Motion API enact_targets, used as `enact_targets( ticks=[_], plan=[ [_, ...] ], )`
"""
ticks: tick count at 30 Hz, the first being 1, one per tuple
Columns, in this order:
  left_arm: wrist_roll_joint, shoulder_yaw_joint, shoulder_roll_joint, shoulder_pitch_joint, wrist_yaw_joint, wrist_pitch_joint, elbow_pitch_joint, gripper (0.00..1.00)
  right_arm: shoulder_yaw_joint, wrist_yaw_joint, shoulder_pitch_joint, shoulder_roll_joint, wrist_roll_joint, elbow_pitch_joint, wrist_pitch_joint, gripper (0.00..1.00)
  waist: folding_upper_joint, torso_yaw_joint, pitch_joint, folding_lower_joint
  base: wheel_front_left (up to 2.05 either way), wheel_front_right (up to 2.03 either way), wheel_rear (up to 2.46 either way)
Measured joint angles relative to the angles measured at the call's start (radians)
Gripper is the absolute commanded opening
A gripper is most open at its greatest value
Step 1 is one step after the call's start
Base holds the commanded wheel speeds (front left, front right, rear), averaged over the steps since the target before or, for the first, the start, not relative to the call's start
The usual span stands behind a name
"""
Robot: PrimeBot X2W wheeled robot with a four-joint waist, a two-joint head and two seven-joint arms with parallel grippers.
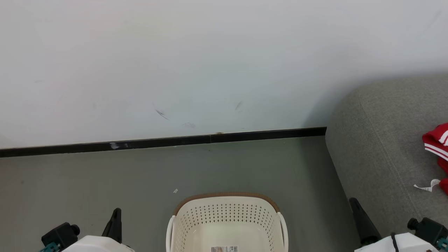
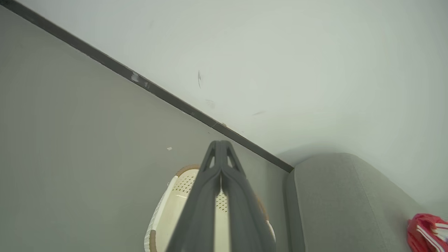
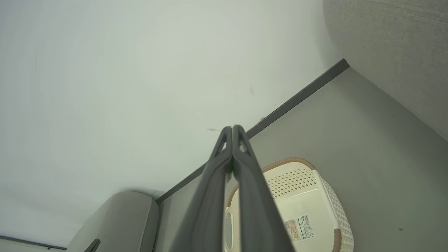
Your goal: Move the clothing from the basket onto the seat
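Note:
The cream-white basket (image 1: pixel 227 217) stands on the floor at the bottom centre, its inside bare down to the barcode sticker (image 1: pixel 224 249). Red clothing (image 1: pixel 435 145) with white stripes and a small white tag (image 1: pixel 427 186) lies on the grey seat (image 1: pixel 378 147) at the right edge. My left gripper (image 1: pixel 117 210) is low on the left of the basket, shut and holding nothing. My right gripper (image 1: pixel 352 200) stands between basket and seat, also shut with nothing in it. The left wrist view has the shut left gripper (image 2: pixel 220 143) over the basket (image 2: pixel 175 196), with the seat (image 2: pixel 332 199) and clothing (image 2: pixel 425 232) to the right.
A white wall with a black skirting strip (image 1: pixel 175 141) runs behind the grey floor (image 1: pixel 87 182). A small white scrap (image 1: pixel 175 190) lies on the floor beyond the basket. In the right wrist view, another grey upholstered piece (image 3: pixel 119 220) sits at the lower left.

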Motion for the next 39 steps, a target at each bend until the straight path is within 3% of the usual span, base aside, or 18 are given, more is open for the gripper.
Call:
enact_targets(
  ticks=[21,39],
  plan=[
    [-0.265,0.093,-0.026,0.0,-0.09,0.065,-0.003,0.0,-0.018,0.0,-0.059,-0.023,0.338,0.047,0.053,0.0,0.0,-0.012,0.018,-0.0148,0.0,0.0,0.0],
    [-0.486,0.174,-0.041,-0.002,-0.167,0.121,-0.003,0.0,-0.036,0.0,-0.099,-0.042,0.626,0.076,0.104,0.0,0.0,-0.022,0.029,-0.0166,0.0,0.0,0.0]
  ],
)
